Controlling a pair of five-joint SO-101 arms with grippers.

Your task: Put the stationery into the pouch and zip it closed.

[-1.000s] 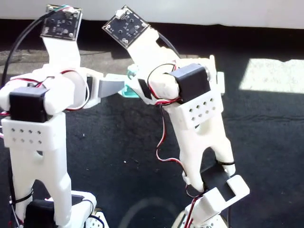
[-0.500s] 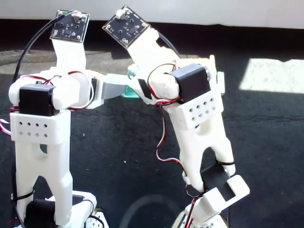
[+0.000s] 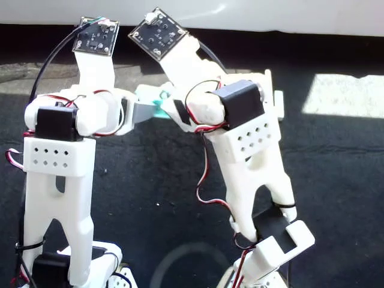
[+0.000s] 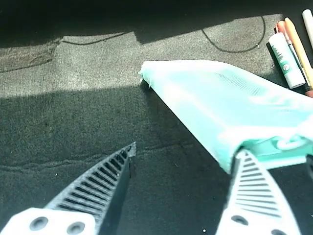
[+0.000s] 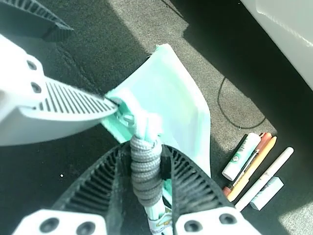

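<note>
A mint-green pouch (image 5: 172, 105) lies slanted on the dark mat, one end raised between the two arms (image 3: 157, 101). My right gripper (image 5: 145, 148) is shut on the grey zip cord (image 5: 145, 171) at that end. My left gripper (image 4: 186, 156) is open wide; one finger (image 4: 252, 191) touches the pouch (image 4: 225, 100) at its zip end, the other (image 4: 100, 186) hangs over bare mat. Several pens and markers (image 5: 252, 169) lie loose on the mat beyond the pouch's far end, also seen as pens (image 4: 291, 51) in the left wrist view.
Dark felt mat (image 3: 150, 180) covers the table. A thin wire loop (image 5: 234, 105) lies on the mat near the pens. A white wall edge (image 3: 252, 12) runs along the back. Both arm bases stand apart at the front.
The left arm has shifted right and lowered a little in the high view, bringing its gripper closer to the pouch end. The right arm has kept still.
</note>
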